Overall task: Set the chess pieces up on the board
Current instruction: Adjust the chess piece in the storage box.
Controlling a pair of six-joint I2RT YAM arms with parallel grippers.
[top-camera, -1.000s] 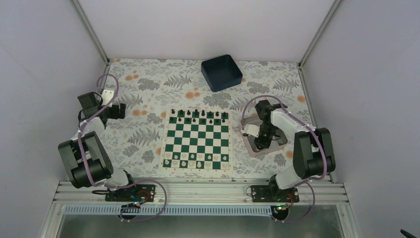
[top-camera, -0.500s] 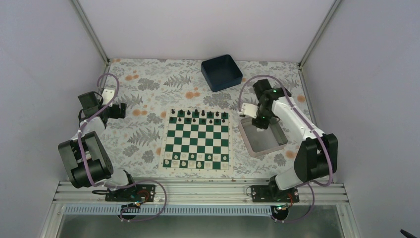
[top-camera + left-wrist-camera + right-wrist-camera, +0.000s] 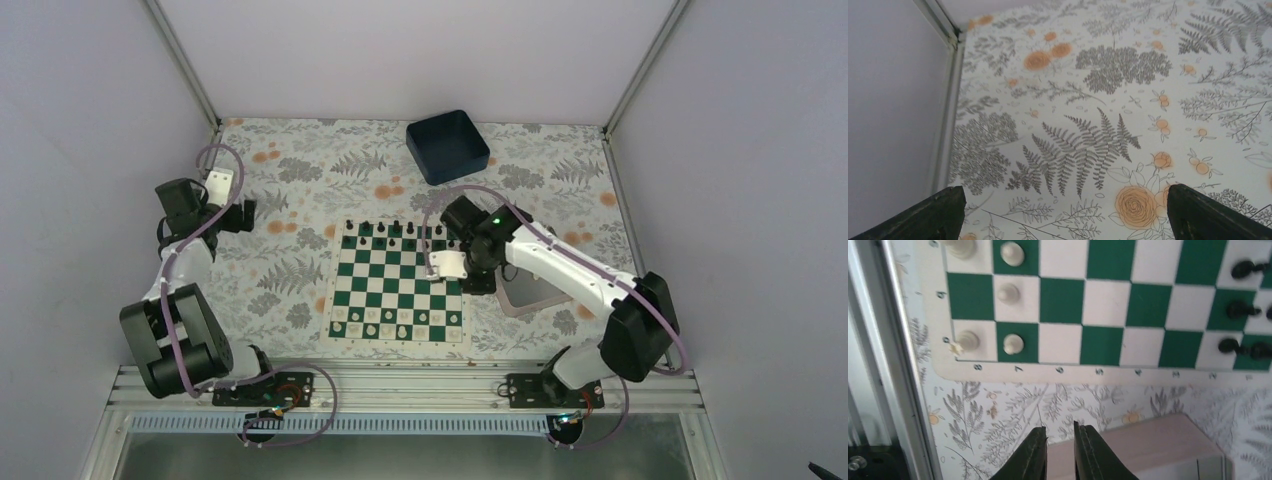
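Observation:
The board (image 3: 400,283) lies mid-table, and its right side shows in the right wrist view (image 3: 1108,295). White chess pieces (image 3: 398,322) stand in its two near rows; some show in the right wrist view (image 3: 1013,343), with one edge square beside them bare. My right gripper (image 3: 479,281) hovers over the cloth between the board's right edge and the tray. Its fingers (image 3: 1060,452) are almost together with a narrow gap, and no piece shows between them. My left gripper (image 3: 243,215) is open and empty over the cloth at far left (image 3: 1063,215).
Black pieces (image 3: 400,235) fill the board's far rows and show in the right wrist view (image 3: 1243,310). A silver tray (image 3: 538,292) sits right of the board, also under the right gripper (image 3: 1148,440). A dark blue bin (image 3: 447,146) stands at the back.
My right arm rose out of the tray and swung left to the board's right edge. My left arm shifted slightly toward the back.

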